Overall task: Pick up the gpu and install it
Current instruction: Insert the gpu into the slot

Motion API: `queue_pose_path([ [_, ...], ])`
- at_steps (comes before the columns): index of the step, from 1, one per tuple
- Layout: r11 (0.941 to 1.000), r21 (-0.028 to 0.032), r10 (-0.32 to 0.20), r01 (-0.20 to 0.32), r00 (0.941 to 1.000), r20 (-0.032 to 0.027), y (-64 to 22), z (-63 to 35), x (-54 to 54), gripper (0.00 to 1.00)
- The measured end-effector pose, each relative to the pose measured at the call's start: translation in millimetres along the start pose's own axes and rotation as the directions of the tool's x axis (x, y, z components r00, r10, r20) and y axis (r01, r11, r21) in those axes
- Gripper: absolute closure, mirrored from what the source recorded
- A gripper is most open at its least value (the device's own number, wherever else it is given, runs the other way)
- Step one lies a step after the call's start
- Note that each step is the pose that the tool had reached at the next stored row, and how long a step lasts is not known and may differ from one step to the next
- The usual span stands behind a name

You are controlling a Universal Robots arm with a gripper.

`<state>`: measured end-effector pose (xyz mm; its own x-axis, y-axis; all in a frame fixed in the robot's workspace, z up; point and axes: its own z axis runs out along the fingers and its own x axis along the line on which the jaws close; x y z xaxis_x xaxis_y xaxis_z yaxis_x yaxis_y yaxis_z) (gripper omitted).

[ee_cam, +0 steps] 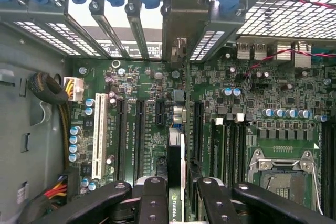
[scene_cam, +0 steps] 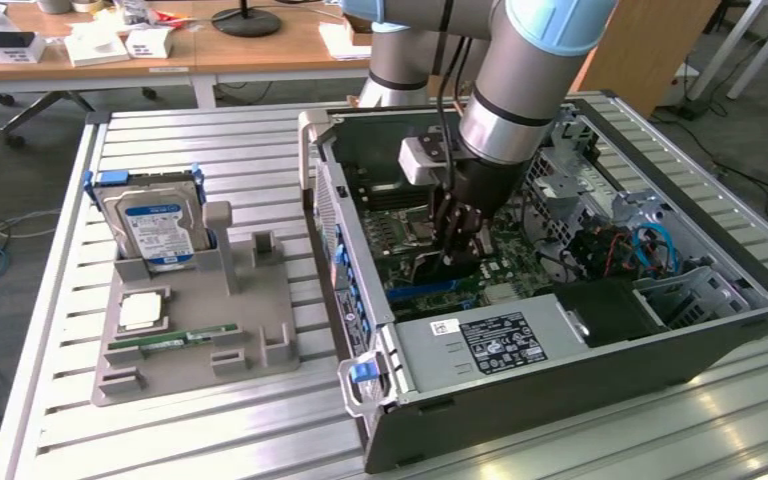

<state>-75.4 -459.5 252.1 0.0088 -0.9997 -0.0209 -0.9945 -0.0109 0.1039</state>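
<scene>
The gripper (ee_cam: 181, 192) is clamping the gpu (ee_cam: 176, 156) between its jaws, holding it edge-on over the motherboard (ee_cam: 247, 98), its long axis lying parallel to the motherboard's slots (ee_cam: 140, 135), directly ahead of the jaws.

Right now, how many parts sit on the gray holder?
3: hard drive upright at the holder's far end, square chip flat in the middle, RAM stick lying nearer the camera. The drive may hide more.
</scene>
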Motion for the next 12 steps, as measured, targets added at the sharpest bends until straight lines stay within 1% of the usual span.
queue_pose_path([
  [12, 1.0000, 0.0001, 0.000, 0.000, 1.0000, 0.0001, 0.0, 2.8, 0.1, 0.74],
])
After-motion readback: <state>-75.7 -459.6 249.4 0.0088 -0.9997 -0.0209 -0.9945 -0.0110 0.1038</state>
